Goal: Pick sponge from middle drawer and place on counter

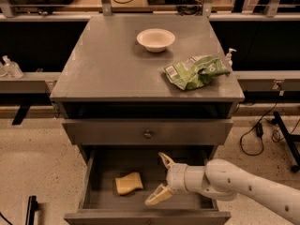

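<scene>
The pale yellow sponge (pixel 129 183) lies on the floor of the open middle drawer (pixel 101 172), left of centre. My gripper (pixel 161 179) is above the drawer, just right of the sponge and apart from it. It is open, with one finger high at the back and one low toward the front. The white arm comes in from the lower right. The grey counter (pixel 112 64) tops the cabinet above.
A white bowl (pixel 155 39) sits at the back of the counter. A green and white snack bag (pixel 196 71) lies at its right edge. A shut drawer front with a small knob (pixel 147 134) is above the open drawer. Cables lie on the floor at right.
</scene>
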### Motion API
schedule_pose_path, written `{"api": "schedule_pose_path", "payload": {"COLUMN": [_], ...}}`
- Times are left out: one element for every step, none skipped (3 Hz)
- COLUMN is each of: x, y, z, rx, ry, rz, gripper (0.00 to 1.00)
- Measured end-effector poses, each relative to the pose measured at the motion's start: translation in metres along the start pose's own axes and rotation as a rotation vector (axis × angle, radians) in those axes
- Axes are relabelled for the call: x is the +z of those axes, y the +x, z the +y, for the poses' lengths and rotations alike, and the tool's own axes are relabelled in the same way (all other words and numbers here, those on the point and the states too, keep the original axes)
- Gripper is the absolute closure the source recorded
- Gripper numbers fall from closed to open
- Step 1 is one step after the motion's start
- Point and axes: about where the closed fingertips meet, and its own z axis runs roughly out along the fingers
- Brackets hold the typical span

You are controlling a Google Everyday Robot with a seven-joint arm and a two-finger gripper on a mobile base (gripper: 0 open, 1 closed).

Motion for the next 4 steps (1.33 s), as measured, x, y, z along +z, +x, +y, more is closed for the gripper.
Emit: {"api": "schedule_pose_path", "payload": {"x": [0.027,0.059,0.085,0.113], "y": [0.017,0.027,0.038,0.059], "z": [-0.003,-0.016,-0.033,-0.044], "rx": [0.008,-0.007,-0.009,-0.017], "ry": [-0.02,-0.029,-0.03,-0.037], "rz": [-0.016,-0.03,-0.042,-0.054], "gripper": [0.0,0.0,0.0,0.0]}}
